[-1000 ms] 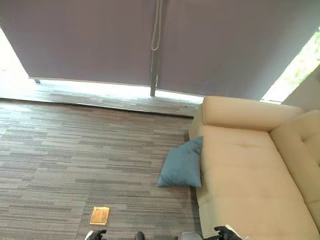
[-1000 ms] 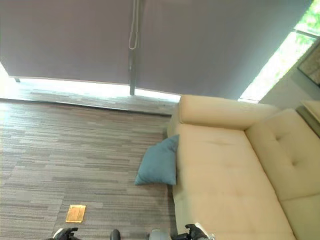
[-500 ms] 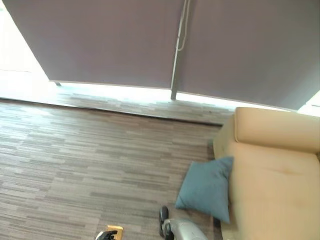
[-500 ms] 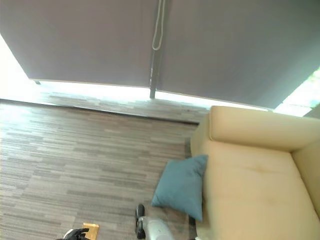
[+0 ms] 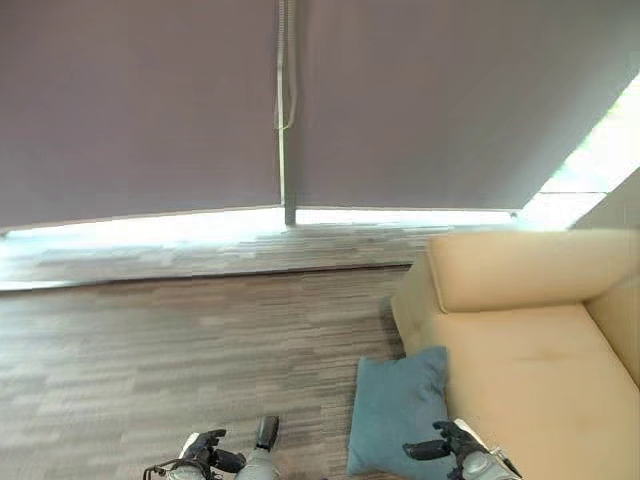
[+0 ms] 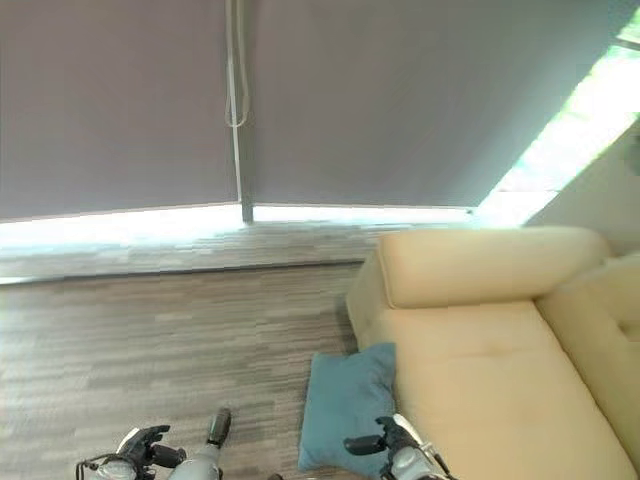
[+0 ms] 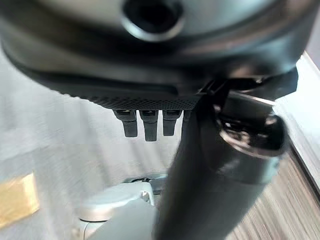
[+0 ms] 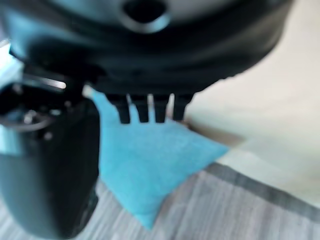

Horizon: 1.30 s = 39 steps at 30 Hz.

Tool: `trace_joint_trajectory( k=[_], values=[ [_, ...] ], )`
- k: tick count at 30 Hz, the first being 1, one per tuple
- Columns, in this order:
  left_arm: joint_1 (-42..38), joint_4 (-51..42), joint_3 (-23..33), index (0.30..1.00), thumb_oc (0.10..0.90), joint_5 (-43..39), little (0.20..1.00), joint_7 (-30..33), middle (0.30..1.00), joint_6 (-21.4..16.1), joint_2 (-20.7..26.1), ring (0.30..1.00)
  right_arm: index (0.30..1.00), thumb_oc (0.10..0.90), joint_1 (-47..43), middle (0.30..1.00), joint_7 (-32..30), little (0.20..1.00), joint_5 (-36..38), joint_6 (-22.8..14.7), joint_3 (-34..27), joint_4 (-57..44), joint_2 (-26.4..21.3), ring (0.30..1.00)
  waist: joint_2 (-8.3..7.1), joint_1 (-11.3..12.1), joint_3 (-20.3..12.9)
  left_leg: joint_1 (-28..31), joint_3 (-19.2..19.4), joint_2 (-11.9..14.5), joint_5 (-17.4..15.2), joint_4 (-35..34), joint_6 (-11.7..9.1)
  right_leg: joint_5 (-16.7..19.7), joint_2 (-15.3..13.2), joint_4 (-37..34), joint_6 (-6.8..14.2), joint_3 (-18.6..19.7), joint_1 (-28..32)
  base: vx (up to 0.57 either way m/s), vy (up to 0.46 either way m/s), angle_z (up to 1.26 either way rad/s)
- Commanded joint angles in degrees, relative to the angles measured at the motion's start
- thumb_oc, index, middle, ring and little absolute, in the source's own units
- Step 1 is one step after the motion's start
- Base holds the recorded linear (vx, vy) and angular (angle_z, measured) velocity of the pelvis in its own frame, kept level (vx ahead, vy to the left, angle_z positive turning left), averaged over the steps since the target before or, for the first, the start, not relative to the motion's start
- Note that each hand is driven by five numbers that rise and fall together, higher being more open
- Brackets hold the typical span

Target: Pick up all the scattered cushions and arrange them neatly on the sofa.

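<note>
The sofa (image 5: 520,350) stands on my right, on the carpet (image 5: 150,360); a cushion (image 5: 400,410) leans against its front edge, on the floor; my right hand (image 5: 450,448) hangs just beside that cushion; my left hand (image 5: 205,452) is well apart, over the carpet; the blinds (image 5: 140,100) hang beyond.

We see grey striped carpet floor (image 5: 150,360) running from the near edge out to the far window blinds. Directly on it: a beige sofa (image 5: 530,370) at right, and one blue cushion (image 5: 400,410) on the floor, leaning against the sofa's left side, near end. Sofa seat (image 6: 480,390) carries nothing that we can see.
</note>
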Motion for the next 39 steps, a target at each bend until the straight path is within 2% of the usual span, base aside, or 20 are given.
trace_joint_trajectory(
  k=[1, 2, 3, 5, 8, 10, 12, 14, 18, 21, 22, 24, 27, 30, 31, 32, 33, 34, 35, 39],
  values=[
    [1.2, -2.2, -0.9, 0.9, 0.8, 3.4, 0.9, 0.2, 0.9, -0.6, 1.3, 0.9, 0.9, 0.8, 1.5, 0.9, 0.3, 0.9, 0.1, 0.0, 0.2, -1.6, 0.7, 0.9, -3.07, -0.2, -0.3, 1.4, 5.7, 0.9, -9.6, 3.8, 1.4, -0.6, -5.6, 9.5, 4.9, -2.2, -12.7, 0.13, 0.292, -0.73],
    [1.2, -2.2, -0.9, 0.9, 0.8, 3.4, 0.9, 0.2, 0.9, -0.6, 1.3, 0.9, 0.9, 0.8, 1.5, 0.9, 0.3, 0.9, 0.1, 0.0, 0.2, -1.6, 0.7, 0.9, -3.1, 0.0, -0.3, 1.5, 5.9, 0.9, -9.7, 3.8, 1.4, -0.6, -5.6, 9.5, 5.0, -2.0, -12.7, 0.01, 0.226, -1.07],
    [0.5, -2.5, -0.5, 0.9, 0.8, 3.1, 0.9, 0.6, 0.9, -0.7, 1.8, 0.9, 0.9, 0.8, 0.5, 0.9, 0.4, 0.9, -0.1, 0.0, 0.7, -1.7, 1.3, 0.9, -2.92, 0.4, 0.3, 2.5, 9.5, 1.5, -10.1, 3.0, 2.3, 0.7, -6.3, 12.2, 5.8, -2.5, -15.4, -0.02, 0.181, -0.98],
    [0.1, -2.5, 0.1, 0.9, 0.8, 2.4, 0.9, 0.8, 0.9, -0.7, 2.5, 0.9, 0.9, 0.8, -0.1, 0.9, 0.7, 0.9, 0.0, -0.2, 1.0, -1.9, 1.7, 0.9, -2.36, 1.1, 0.6, 3.3, 12.6, 2.4, -10.5, 2.4, 2.8, 1.5, -8.1, 14.4, 6.2, -7.7, -17.8, -0.02, 0.191, -1.45],
    [0.5, -2.1, 1.2, 0.9, 0.8, 1.2, 0.9, 0.9, 0.9, -0.9, 2.7, 0.9, 0.9, 0.8, -0.3, 0.9, 0.9, 0.9, 0.4, -0.6, 1.2, -1.8, 2.3, 0.9, -1.08, 2.4, 0.5, 5.4, 16.8, 3.1, -11.3, 1.0, 3.5, 0.3, -11.4, 15.7, 4.6, -19.9, -17.9, 0.01, 0.162, -0.99],
    [1.0, -1.9, 2.3, 0.9, 0.8, 0.4, 0.9, 0.7, 0.9, -0.9, 2.9, 0.9, 0.9, 0.8, -0.3, 0.9, 0.8, 0.9, -0.5, -0.8, 1.7, -1.8, 2.3, 0.9, -0.82, 2.7, 0.1, 6.9, 19.5, 2.9, -11.3, -0.1, 3.8, -0.5, -10.5, 15.4, 3.9, -24.5, -17.3, 0.03, 0.099, -1.34],
    [1.2, -1.9, 2.5, 0.9, 0.8, 0.4, 0.9, 0.7, 0.9, -1.0, 2.8, 0.9, 0.9, 0.8, -0.5, 0.9, 0.7, 0.9, -0.8, -0.8, 1.8, -1.8, 2.2, 0.9, -0.89, 2.9, -0.1, 7.4, 20.7, 2.9, -11.4, -0.5, 3.8, -0.7, -10.2, 15.1, 4.0, -26.2, -17.0, 0.02, 0.015, -0.85],
    [1.8, -1.8, 3.3, 0.9, 0.8, 0.7, 0.9, 0.8, 0.9, -1.1, 2.6, 0.9, 0.9, 0.8, -0.8, 0.9, 0.5, 0.9, -2.3, -1.0, 2.7, -1.7, 2.1, 0.9, -1.05, 4.1, -0.8, 9.4, 24.7, 3.2, -12.8, -1.3, 3.3, -2.6, -11.0, 13.4, 3.8, -32.8, -15.0, 0.11, -0.104, -0.74],
    [1.6, -2.2, 2.8, 0.9, 0.8, 1.3, 0.9, 0.8, 0.9, -1.3, 1.9, 0.9, 0.9, 0.8, -0.4, 0.9, 0.3, 0.9, -2.6, -0.7, 2.5, -1.4, 1.6, 0.9, -1.67, 3.0, -0.9, 9.0, 26.4, 3.0, -13.2, 0.7, 3.4, -1.4, -8.8, 9.5, 3.5, -28.9, -14.6, 0.03, -0.118, -0.75],
    [0.9, -4.2, 1.0, 0.9, 0.8, 1.8, 0.9, 0.1, 0.9, -1.6, 1.1, 0.9, 0.9, 0.8, 0.3, 0.9, -0.1, 0.9, -1.4, -0.6, 1.5, -1.2, 0.7, 0.9, -2.22, 1.6, -0.5, 6.5, 27.4, 4.8, -15.2, 9.8, 1.8, -1.4, -7.4, 5.7, 2.0, -26.9, -12.7, 0.05, -0.153, -0.17],
    [1.3, -2.2, 3.6, 0.9, 0.8, 1.5, 0.9, -5.4, 0.9, -1.0, 8.1, 0.9, 0.9, 0.8, 0.2, 0.9, 1.3, 0.9, -0.9, -0.7, 1.1, -0.7, -1.3, 0.9, -1.48, 1.6, -0.2, 5.5, 27.0, 5.1, -15.1, 13.0, 1.4, -1.6, -7.1, 5.4, 1.6, -25.6, -12.6, 0.04, -0.051, -0.45],
    [0.0, -5.1, 0.8, 0.9, 0.8, 1.4, 0.9, -0.7, 0.9, -2.1, 3.1, 0.9, 0.9, 0.8, -0.6, 0.9, -0.3, 0.9, 0.0, -0.5, 0.9, -0.9, -0.6, 0.9, -1.71, 1.6, 0.3, 3.6, 23.6, 4.6, -14.2, 17.3, 0.9, -1.6, -6.1, 4.7, 0.7, -23.1, -11.5, 0.06, -0.025, -0.59],
    [-0.1, -4.7, -0.7, 0.9, 0.8, 1.6, 0.9, 0.9, 0.9, -2.2, -0.4, 0.9, 0.9, 0.8, -0.8, 0.9, -1.1, 0.9, 0.8, -1.0, 0.9, -1.2, -0.2, 0.9, -2.43, 2.3, 0.2, 1.2, 17.7, 2.0, -14.9, 14.8, 1.2, -1.7, -5.6, 3.4, 1.2, -19.5, -10.6, 0.11, 0.0, -0.84],
    [-0.1, -3.2, -0.9, 0.9, 0.8, 1.7, 0.9, 1.0, 0.9, -2.0, -0.8, 0.9, 0.9, 0.8, -0.5, 0.9, -1.1, 0.9, 0.9, -1.1, 0.6, -1.1, -0.2, 0.9, -2.15, 2.7, 0.1, 0.1, 12.8, 2.1, -11.6, 8.5, 0.4, -1.8, -4.9, 2.9, 1.9, -17.0, -9.8, 0.15, 0.044, -0.56],
    [-0.1, -3.2, -0.9, 0.9, 0.8, 1.7, 0.9, 1.0, 0.9, -2.0, -0.8, 0.9, 0.9, 0.8, -0.5, 0.9, -1.1, 0.9, 0.9, -1.1, 0.6, -1.1, -0.2, 0.9, -2.15, 2.7, 0.0, 0.1, 12.8, 2.1, -11.6, 8.5, 0.4, -1.8, -4.9, 2.9, 1.9, -17.0, -9.8, 0.16, 0.112, -0.47],
    [-0.1, -2.7, -0.8, 0.9, 0.8, 0.9, 0.9, 1.2, 0.9, -2.3, -1.0, 0.9, 0.9, 0.8, -0.4, 0.9, -1.3, 0.9, 1.1, -1.2, 0.4, -1.2, -0.2, 0.9, -1.47, 3.2, 0.3, -1.5, 7.6, 2.1, -8.4, 4.7, -0.2, -2.1, -4.1, 2.9, 2.3, -14.3, -9.4, 0.15, 0.128, -0.56],
    [-0.2, -2.5, -0.9, 0.9, 0.8, 0.7, 0.9, 1.2, 0.9, -2.3, -1.0, 0.9, 0.9, 0.8, -0.3, 0.9, -1.4, 0.9, 1.1, -1.2, 0.4, -1.2, -0.3, 0.9, -1.19, 3.5, 0.7, -2.2, 5.6, 1.8, -7.3, 3.8, -0.4, -2.3, -4.0, 3.1, 2.4, -13.2, -9.1, 0.15, 0.128, -0.75],
    [-0.2, -2.5, -0.9, 0.9, 0.8, 0.7, 0.9, 1.2, 0.9, -2.3, -1.0, 0.9, 0.9, 0.8, -0.3, 0.9, -1.4, 0.9, 1.1, -1.2, 0.4, -1.2, -0.3, 0.9, -1.19, 3.5, 0.7, -2.2, 5.6, 1.8, -7.3, 3.8, -0.4, -2.3, -4.0, 3.1, 2.4, -13.2, -9.1, 0.14, 0.172, -1.04],
    [-0.1, -2.2, -0.8, 0.9, 0.8, 0.6, 0.9, 1.1, 0.9, -2.4, -1.3, 0.9, 0.9, 0.8, -0.4, 0.9, -1.3, 0.9, 0.9, -1.2, 0.2, -0.9, -0.2, 0.9, -0.63, 3.6, 0.8, -2.2, 4.4, 1.4, -7.3, 2.7, -0.4, -3.0, -3.9, 3.5, 2.7, -11.1, -8.8, 0.16, 0.22, -1.04],
    [0.2, -1.5, -0.6, 0.9, 0.8, 2.0, 0.9, 1.4, 0.9, -2.3, -1.3, 0.9, 0.9, 0.8, 0.1, 0.9, -0.9, 0.9, 0.3, -1.0, 0.1, -0.4, 0.7, 0.9, -1.02, 3.2, -0.3, -0.2, 7.0, 1.0, -8.3, 2.8, 1.0, -2.4, -6.1, 4.5, 4.5, -9.0, -9.1, 0.17, 0.273, -0.67]
  ],
)
